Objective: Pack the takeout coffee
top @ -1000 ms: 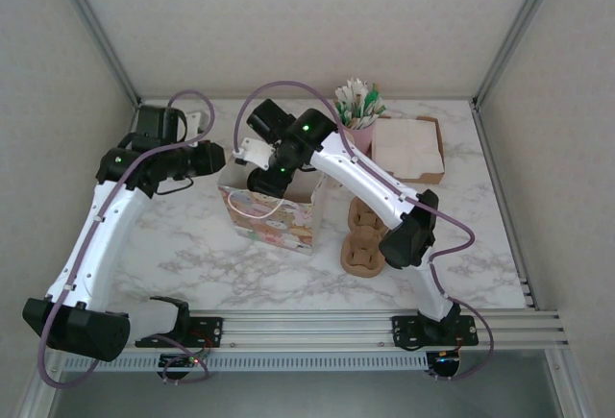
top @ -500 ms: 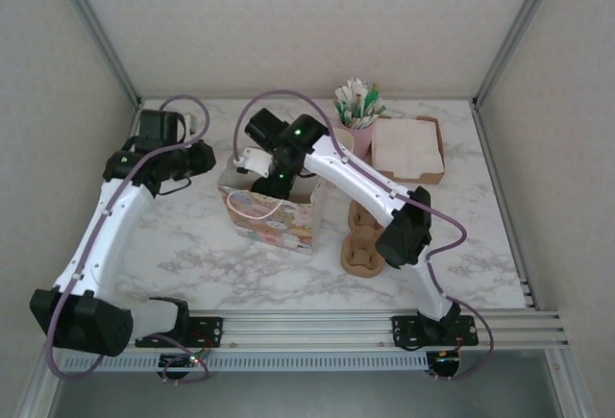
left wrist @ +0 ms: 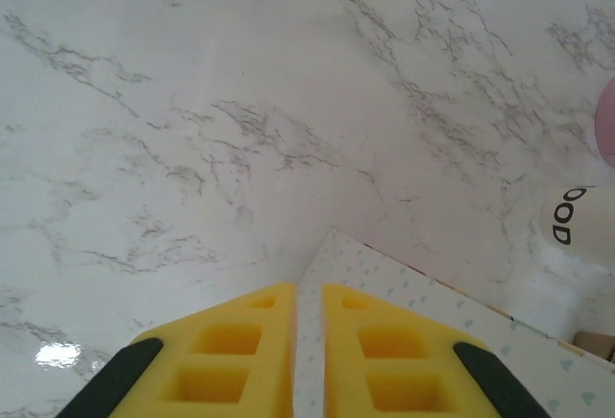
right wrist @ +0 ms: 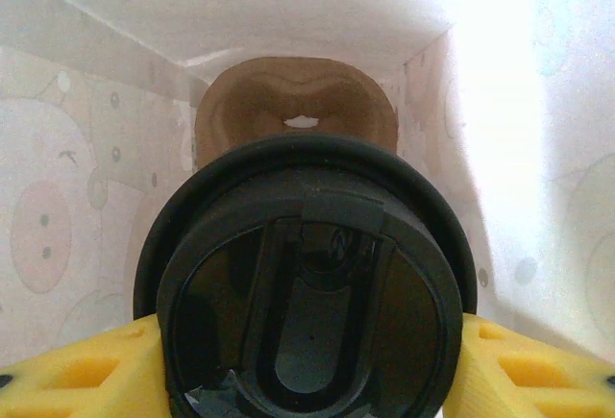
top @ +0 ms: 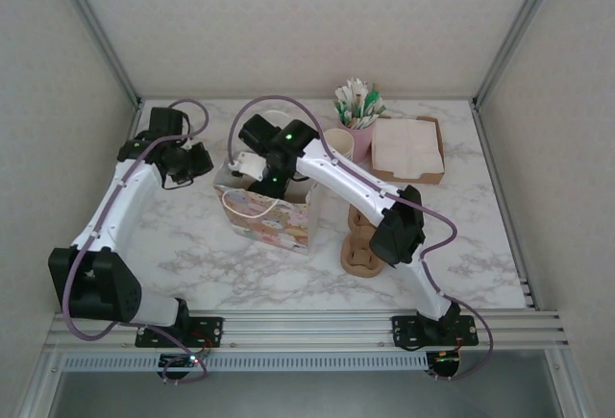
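Right claw [right wrist: 307, 380] clamps black-lidded coffee cup [right wrist: 306, 274] in paper bag [right wrist: 96, 235]; left claw [left wrist: 307, 291] nearly together.

Robotics lab test cell, probably: aluminium frame rails [top: 317, 325], plain panel walls [top: 307, 24] boxing in a marble-look surface [top: 192, 245].

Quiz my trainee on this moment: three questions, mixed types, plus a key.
1. True or false: the right gripper holds the black-lidded cup inside the paper bag.
2. What lies in the bag below the cup? A) napkins B) a brown pulp carrier C) a pink cup
3. Fill in: a second pulp carrier lies on the table to the bag's ____.
Key: 1 true; 2 B; 3 right.
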You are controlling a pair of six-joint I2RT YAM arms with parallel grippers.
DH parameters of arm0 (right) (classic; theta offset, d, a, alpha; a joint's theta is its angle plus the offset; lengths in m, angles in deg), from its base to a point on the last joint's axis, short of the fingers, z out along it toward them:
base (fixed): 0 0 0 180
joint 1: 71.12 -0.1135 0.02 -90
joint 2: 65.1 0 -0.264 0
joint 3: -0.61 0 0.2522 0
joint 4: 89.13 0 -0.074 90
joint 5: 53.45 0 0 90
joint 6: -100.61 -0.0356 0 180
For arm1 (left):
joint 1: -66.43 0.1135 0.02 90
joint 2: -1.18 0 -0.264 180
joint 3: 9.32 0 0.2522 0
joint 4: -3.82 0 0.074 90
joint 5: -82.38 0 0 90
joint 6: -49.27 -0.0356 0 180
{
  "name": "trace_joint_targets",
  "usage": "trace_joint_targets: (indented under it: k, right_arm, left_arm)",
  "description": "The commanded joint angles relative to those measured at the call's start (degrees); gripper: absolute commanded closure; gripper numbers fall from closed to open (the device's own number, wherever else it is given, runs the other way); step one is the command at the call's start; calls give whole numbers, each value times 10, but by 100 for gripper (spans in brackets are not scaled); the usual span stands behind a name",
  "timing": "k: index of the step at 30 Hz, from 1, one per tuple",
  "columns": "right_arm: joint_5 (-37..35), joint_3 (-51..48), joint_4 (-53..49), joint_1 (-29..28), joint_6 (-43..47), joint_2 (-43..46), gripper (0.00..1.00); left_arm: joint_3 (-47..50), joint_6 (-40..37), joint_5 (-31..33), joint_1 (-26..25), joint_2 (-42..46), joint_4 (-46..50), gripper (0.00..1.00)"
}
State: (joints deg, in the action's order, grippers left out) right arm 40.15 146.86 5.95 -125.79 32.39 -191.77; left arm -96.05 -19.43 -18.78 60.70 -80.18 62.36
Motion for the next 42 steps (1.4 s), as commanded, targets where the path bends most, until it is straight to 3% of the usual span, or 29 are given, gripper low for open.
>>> trace_joint_targets:
  k: [1, 11, 33, 42]
  right_arm:
    - [22, 10, 27, -7, -16, -13, 41]
    - [46, -3, 59, -11, -31, -6, 41]
    - [-43, -140, 91, -28, -41, -10, 42]
    - [-44, -179, 104, -28, -52, -3, 43]
  left_arm:
    - [5, 7, -22, 3, -9, 2, 85]
    - [3, 7, -49, 2, -37, 9, 85]
    - [0, 7, -49, 2, -43, 15, 85]
    - [1, 7, -50, 2, -43, 16, 84]
